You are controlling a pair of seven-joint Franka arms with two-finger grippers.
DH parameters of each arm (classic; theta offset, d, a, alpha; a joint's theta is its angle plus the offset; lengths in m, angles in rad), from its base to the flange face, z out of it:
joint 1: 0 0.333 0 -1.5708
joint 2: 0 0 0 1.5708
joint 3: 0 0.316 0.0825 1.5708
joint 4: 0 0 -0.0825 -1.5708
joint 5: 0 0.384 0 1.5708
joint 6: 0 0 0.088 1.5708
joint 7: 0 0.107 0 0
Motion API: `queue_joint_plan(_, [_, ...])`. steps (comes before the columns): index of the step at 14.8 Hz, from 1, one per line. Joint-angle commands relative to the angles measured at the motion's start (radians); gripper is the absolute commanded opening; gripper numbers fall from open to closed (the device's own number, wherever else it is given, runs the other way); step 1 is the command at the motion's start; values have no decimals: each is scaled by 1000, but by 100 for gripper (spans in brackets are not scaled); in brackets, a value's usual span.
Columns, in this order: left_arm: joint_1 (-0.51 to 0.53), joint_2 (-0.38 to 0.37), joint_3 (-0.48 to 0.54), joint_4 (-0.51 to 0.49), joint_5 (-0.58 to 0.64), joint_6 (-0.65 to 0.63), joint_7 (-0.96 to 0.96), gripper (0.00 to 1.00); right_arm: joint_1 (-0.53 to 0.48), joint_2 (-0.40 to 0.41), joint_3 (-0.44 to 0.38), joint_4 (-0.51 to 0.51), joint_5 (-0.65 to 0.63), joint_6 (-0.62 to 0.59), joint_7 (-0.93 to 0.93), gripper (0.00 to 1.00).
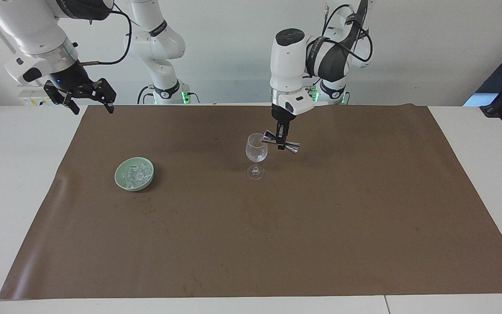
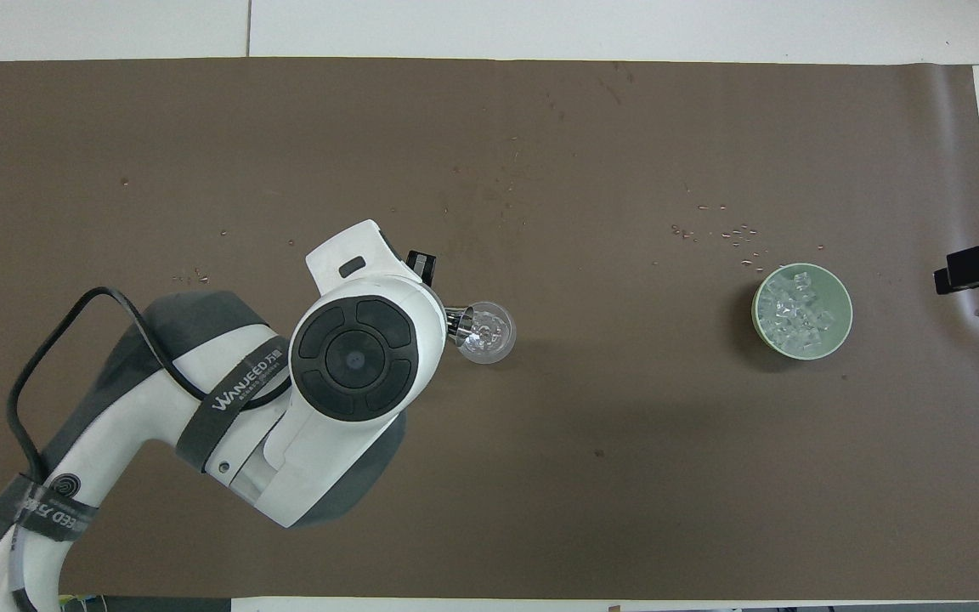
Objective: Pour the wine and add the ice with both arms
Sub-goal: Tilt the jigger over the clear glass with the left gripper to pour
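The left end effector, pointing straight down, is gripping a tipped metal jigger at the wine glass rim, while the right end effector, fingers spread wide, is waiting above the counter's edge, well apart from the ice in the green bowl.

I see the glass standing upright mid-mat on the surface. Bowl sits well apart from it, toward the right arm's end, ice heaped inside. Left tool holds the jigger tipped sideways, one end at the glass rim. Right tool waits over the mat's edge at its own end.
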Motion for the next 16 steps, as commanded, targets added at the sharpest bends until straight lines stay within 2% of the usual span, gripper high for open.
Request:
queue_joint_plan(1, [-31, 2, 7, 14, 82, -9, -76, 0, -12, -18, 3, -21, 14, 3, -15, 100])
queue_joint_plan(7, [-82, -6, 0, 17, 206, -41, -184, 0, -13, -18, 3, -21, 14, 3, -15, 100])
queue_joint_plan(16, [-100, -12, -13, 25, 268, -122, -217, 0, 0, -24, 12, -36, 14, 18, -21, 100])
